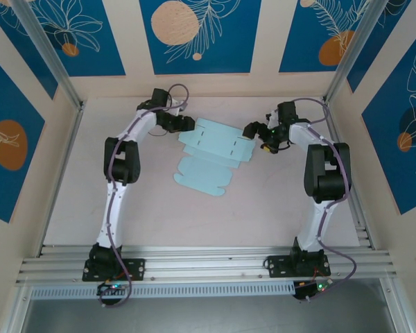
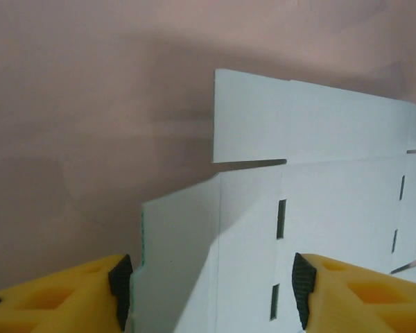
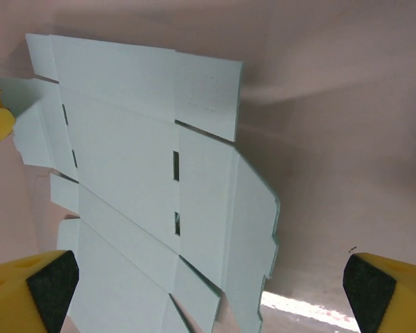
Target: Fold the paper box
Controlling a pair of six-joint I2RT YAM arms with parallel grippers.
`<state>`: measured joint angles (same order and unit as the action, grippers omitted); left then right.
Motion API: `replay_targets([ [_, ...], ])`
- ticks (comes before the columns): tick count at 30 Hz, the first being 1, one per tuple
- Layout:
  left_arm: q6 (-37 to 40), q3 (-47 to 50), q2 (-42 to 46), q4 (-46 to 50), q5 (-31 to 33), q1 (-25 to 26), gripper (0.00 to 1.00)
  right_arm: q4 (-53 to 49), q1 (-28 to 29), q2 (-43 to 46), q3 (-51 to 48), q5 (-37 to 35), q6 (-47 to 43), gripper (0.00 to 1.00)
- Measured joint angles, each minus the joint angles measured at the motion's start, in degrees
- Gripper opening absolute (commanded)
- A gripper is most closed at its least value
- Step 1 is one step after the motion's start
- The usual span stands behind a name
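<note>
Left gripper [image 2: 211, 298] and right gripper [image 3: 208, 284] stood open at opposite ends of the paper box [image 1: 209, 158], which probably wanted pinching close to each side crease.

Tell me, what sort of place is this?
Probably a robot test booth: left arm and right arm bolted to a metal rail, patterned wall panels around the table, a flat paper box between them.
</note>
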<state>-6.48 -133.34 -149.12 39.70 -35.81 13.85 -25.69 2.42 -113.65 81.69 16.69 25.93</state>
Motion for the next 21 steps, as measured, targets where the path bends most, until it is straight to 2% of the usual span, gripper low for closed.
replay_targets([
  [6,3.2,-0.5,0.0,2.1,-1.1,0.3,0.01,-2.3,-0.4,-2.1,1.5,0.5,-2.6,1.0],
  [10,6.2,-0.6,0.1,2.6,-2.1,0.3,0.0,-4.4,-0.4,-2.1,4.9,0.5,-5.3,1.0],
  [15,14.1,0.6,2.5,3.7,-4.0,0.3,0.0,-5.9,-0.4,-2.0,8.0,0.7,-10.2,1.0],
  [21,24.6,15.1,16.7,-0.9,-9.7,0.3,0.0,-9.4,0.7,1.6,8.7,1.6,-19.9,1.0],
])
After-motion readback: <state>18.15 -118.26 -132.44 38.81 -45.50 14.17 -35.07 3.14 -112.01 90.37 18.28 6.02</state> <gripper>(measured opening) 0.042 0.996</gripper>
